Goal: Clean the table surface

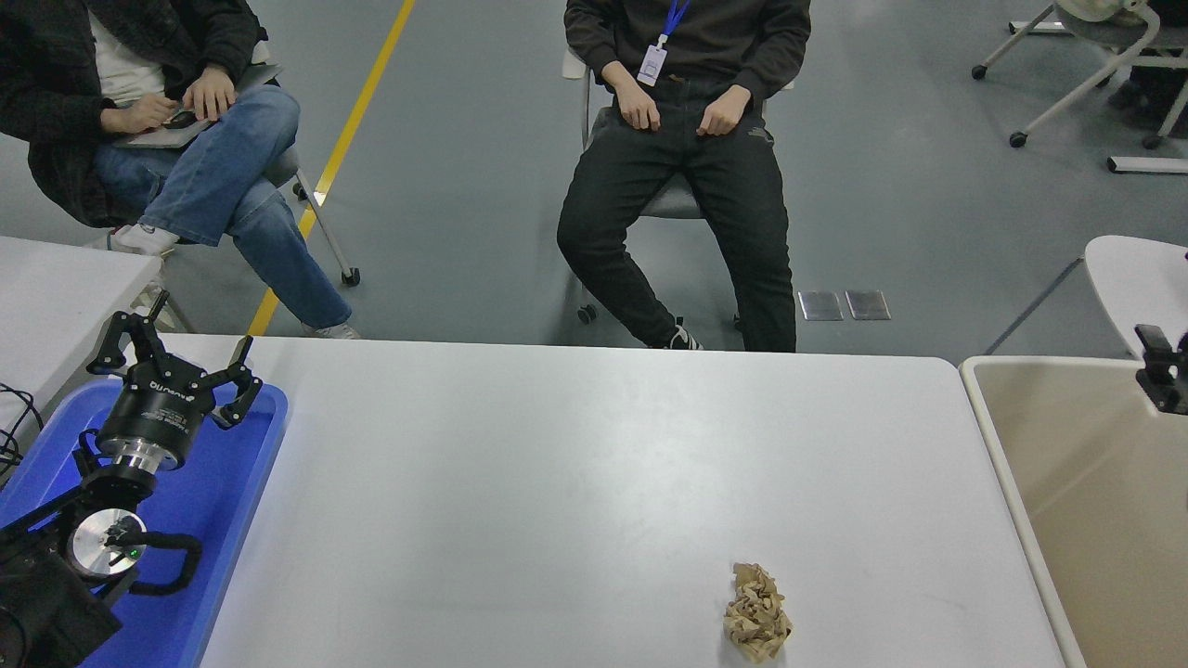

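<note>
The table (557, 464) fills the middle of the view. A crumpled paper ball (757, 625) lies near its front edge; it looks light and soft, best pinched across its middle. The left gripper (176, 357) is spread over the blue tray (223, 520); the right gripper (1165, 376) is barely visible, so I cannot tell its state.

The large white rectangular tabletop (575, 464) is smooth and matt, with a faint soft sheen. At 5 o'clock on it lies a crumpled wad of tan paper (757, 613), rough and deeply creased. At 9 o'clock, the blue plastic tray (218, 520) has a smooth, slightly glossy face. Above it, the left black gripper (176, 364) is matt black, mounted on a polished, silvery metal-looking wrist ring (135, 452). At 3 o'clock, the beige bin (1086, 501) looks like smooth matt plastic.
</note>
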{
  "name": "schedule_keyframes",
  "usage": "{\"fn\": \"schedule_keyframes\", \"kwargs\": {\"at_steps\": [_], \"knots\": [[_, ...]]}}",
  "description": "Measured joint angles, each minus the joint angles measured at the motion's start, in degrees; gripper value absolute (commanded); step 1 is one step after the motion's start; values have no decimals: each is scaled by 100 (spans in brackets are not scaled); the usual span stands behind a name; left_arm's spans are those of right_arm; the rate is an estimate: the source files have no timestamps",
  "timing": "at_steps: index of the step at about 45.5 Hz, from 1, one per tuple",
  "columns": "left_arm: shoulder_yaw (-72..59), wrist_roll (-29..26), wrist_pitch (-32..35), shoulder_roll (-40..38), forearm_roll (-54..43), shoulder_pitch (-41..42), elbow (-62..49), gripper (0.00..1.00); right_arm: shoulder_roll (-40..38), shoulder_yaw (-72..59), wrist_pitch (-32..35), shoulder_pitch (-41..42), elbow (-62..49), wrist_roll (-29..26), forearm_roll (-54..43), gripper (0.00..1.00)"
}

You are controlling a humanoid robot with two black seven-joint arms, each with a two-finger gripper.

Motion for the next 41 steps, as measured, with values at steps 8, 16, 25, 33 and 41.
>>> {"fn": "schedule_keyframes", "kwargs": {"at_steps": [8,16,25,33,41], "knots": [[0,0,0,0,0,0,0,100,-213,-226,169,180,20,5,-12,98],[0,0,0,0,0,0,0,100,-516,-927,507,643,36,11,-294,98],[0,0,0,0,0,0,0,100,-701,-2342,939,1511,47,14,-1130,98],[0,0,0,1,0,0,0,100,-752,-3494,1267,2368,51,15,-2076,98],[0,0,0,1,0,0,0,100,-727,-4518,1724,3316,56,16,-2677,98]]}}
